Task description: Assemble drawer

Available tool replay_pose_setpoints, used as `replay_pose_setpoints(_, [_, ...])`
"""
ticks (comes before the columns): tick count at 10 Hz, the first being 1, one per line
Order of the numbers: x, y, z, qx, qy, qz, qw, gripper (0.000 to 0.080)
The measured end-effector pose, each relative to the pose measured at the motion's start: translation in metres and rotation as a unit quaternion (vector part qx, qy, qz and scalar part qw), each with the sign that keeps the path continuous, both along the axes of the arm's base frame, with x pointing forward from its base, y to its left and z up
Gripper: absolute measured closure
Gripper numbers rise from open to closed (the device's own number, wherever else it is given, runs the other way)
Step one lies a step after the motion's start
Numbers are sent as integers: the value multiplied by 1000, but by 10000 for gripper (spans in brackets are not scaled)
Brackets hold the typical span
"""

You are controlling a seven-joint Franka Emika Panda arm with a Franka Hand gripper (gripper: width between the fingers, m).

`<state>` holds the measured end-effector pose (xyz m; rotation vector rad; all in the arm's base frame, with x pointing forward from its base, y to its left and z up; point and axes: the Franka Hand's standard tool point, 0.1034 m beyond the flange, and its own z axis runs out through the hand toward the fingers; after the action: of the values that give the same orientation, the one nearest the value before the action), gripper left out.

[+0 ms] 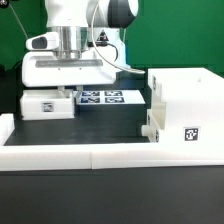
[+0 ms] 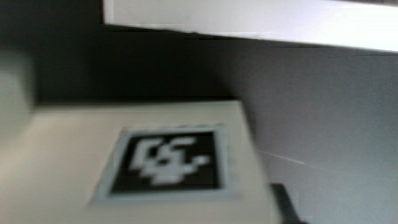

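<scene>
My gripper (image 1: 68, 56) reaches down from above onto a white drawer tray (image 1: 62, 72) at the back left and is closed on its top edge; its fingertips are hidden by the tray. In the wrist view the tray's white face (image 2: 71, 150) fills the lower left of the frame, very close and blurred, with its black-and-white tag (image 2: 173, 158). A dark sliver of one finger (image 2: 285, 205) shows beside it. The black floor in front of the tray is empty. The tall open-fronted box shell (image 1: 185, 110) stands at the exterior view's right.
The marker board (image 1: 102, 97) lies flat between the tray and the box shell. The long low white border wall (image 1: 90, 152) runs along the front. The arm's white links rise above the held tray.
</scene>
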<state>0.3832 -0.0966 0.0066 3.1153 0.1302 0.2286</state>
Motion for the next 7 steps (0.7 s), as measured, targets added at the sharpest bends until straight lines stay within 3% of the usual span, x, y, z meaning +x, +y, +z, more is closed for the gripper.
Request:
replay_pose_setpoints(5, [0,0,0,0,0,0,1000,758])
replay_pose_setpoints(7, [7,1,9,-4,-6,25,1000,758])
